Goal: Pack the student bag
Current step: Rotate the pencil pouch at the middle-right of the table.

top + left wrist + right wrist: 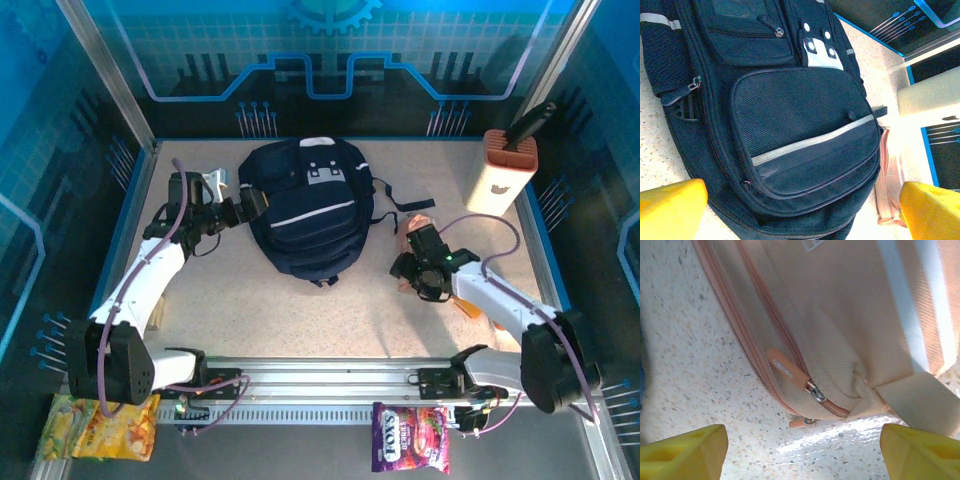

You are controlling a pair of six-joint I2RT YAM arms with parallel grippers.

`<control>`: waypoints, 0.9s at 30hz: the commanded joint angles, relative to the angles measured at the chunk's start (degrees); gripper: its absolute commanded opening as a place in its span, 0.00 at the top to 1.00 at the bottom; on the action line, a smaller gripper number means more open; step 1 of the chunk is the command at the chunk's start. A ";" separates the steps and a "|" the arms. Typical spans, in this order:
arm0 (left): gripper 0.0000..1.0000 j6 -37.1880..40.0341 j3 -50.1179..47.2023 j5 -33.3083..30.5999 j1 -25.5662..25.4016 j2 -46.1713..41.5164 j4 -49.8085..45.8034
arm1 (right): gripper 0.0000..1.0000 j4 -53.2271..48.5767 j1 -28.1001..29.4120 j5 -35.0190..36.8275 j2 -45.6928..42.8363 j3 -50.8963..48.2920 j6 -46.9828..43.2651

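This is a robot lab cell, a staged test booth rather than a home or a shop. A speckled table (340,320) sits inside a frame of aluminium posts (105,70), with clear wall panels (460,50) printed with blue circuit lines and a gear (335,12). A left arm (150,275) and a right arm (500,295) are bolted to a metal rail (330,372) at the near edge.

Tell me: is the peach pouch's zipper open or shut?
Shut along the stretch shown: on the peach pouch the zipper track runs closed, without gap, to the pull tab at the corner. Beyond that, cannot tell.
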 commanded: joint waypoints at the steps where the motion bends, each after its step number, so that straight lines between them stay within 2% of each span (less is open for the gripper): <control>1: 0.01 -0.36 0.52 1.49 0.50 0.35 -0.20 | 0.19 3.86 -4.39 -1.95 -2.58 -5.07 9.19; 8: 0.01 -0.24 0.57 1.16 0.50 0.13 -0.39 | 0.22 11.28 -10.03 -6.11 -3.57 -9.50 16.46; 16: 0.01 -0.08 0.76 1.45 0.50 0.88 -0.66 | 0.22 11.63 -15.16 -7.76 -2.07 -7.49 14.45; 22: 0.01 -0.14 0.93 1.82 0.50 1.66 -0.57 | 0.23 11.07 -16.83 -7.56 -0.42 -6.95 13.73; 27: 0.02 0.69 1.42 3.14 -0.27 2.74 -0.61 | 0.36 14.24 -17.04 -7.83 3.41 -7.57 11.39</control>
